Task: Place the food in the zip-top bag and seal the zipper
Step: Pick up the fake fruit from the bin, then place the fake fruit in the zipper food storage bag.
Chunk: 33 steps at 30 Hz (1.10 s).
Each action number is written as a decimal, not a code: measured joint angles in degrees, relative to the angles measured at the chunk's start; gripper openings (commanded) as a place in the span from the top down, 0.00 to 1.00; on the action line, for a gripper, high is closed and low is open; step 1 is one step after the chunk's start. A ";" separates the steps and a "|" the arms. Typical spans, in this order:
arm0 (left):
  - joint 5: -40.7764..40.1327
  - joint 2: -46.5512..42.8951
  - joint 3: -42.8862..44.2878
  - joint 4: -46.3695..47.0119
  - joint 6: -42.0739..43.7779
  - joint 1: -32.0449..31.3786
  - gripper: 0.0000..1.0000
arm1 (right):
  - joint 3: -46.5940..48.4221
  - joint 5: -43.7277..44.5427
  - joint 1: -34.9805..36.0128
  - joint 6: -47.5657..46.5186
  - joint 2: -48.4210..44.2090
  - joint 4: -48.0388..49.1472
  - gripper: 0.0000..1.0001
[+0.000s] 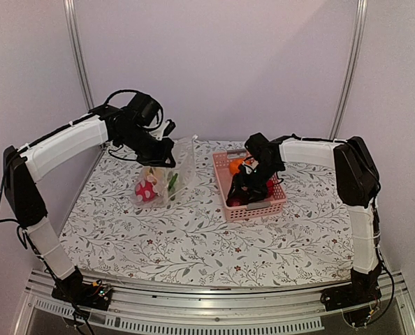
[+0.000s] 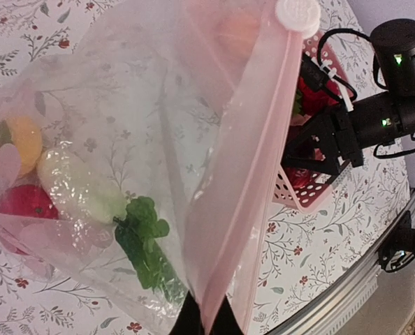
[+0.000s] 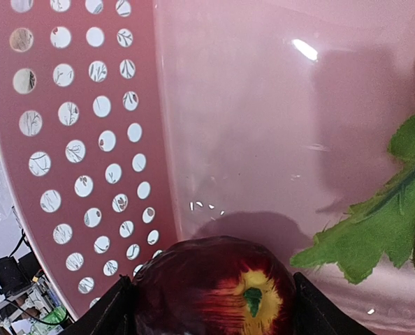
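The clear zip-top bag [image 1: 167, 174] stands at the back left of the table, mouth up. My left gripper [image 1: 167, 155] is shut on its pink-tinted zipper edge [image 2: 246, 174] and holds it up. Inside lie a red fruit [image 2: 22, 202], a yellow one [image 2: 22, 139], a cream-white one [image 2: 78, 185] and green leaves [image 2: 144, 244]. My right gripper [image 1: 241, 195] is down in the pink basket [image 1: 277, 202], its fingers [image 3: 117, 310] on either side of a dark red apple [image 3: 214, 286]. An orange fruit [image 1: 235, 165] sits in the basket's far end.
Green leaves [image 3: 382, 216] of another toy lie on the basket floor right of the apple. The basket's perforated wall [image 3: 75, 139] is close on the left of my right gripper. The flowered tablecloth [image 1: 193, 237] covers the table.
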 measured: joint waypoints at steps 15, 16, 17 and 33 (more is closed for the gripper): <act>-0.68 0.55 1.38 -0.74 0.57 0.00 1.00 | 1.31 5.86 0.61 -2.89 -9.81 -3.58 0.48; -0.74 0.55 1.40 -0.81 0.63 0.00 1.00 | 1.64 5.97 0.68 -2.95 -10.84 -3.61 0.48; -0.81 0.55 1.40 -0.85 0.83 0.00 1.00 | 2.16 6.05 0.74 -3.04 -11.82 -3.58 0.48; -1.68 1.49 2.03 -1.75 2.14 0.11 1.00 | 7.74 7.13 7.30 -1.92 -16.85 7.98 0.51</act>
